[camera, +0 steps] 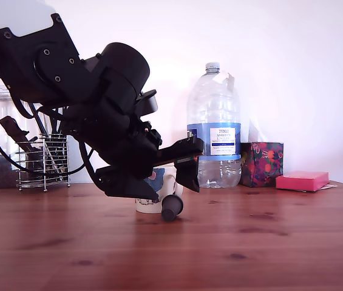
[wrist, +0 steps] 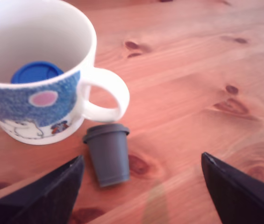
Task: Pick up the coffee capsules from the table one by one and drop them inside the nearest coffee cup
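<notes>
Since the blue capsule (wrist: pixel 36 73) sits at the bottom of the mug (wrist: pixel 33 100), I reckon I'm on the second one. The dark capsule (wrist: pixel 108 156) lies tipped on its side on the table (wrist: pixel 192 70), just beside the handle (wrist: pixel 118 91), on the exterior view's right of the mug. My pincer (wrist: pixel 141 161) hangs over it, jaws spread wide and empty, so a finger can drop either side without clipping the handle.
</notes>
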Available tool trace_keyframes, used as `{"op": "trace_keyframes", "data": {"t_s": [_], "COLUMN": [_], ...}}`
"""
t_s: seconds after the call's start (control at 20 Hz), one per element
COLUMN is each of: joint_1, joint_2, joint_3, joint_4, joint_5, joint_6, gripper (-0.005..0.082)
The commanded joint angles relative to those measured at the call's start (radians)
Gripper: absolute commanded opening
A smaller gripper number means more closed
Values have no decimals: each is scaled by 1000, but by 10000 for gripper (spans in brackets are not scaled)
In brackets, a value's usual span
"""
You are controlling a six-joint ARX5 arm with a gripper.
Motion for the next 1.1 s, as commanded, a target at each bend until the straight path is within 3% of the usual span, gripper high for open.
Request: {"op": "trace_keyframes", "data": {"t_s": [0.0, 0.3, 0.8, 0.9, 1.05], "joint_1": [0, 26, 33, 33, 33], "joint_2": [39, 84, 128, 134, 135], "joint_3": [1, 46, 101, 103, 104], "joint_4": [1, -46, -102, -105, -107], "joint_5": [3, 74, 68, 68, 53], "joint_6": [-18, -51, -50, -51, -51], "gripper": [720, 672, 671, 604, 370]}}
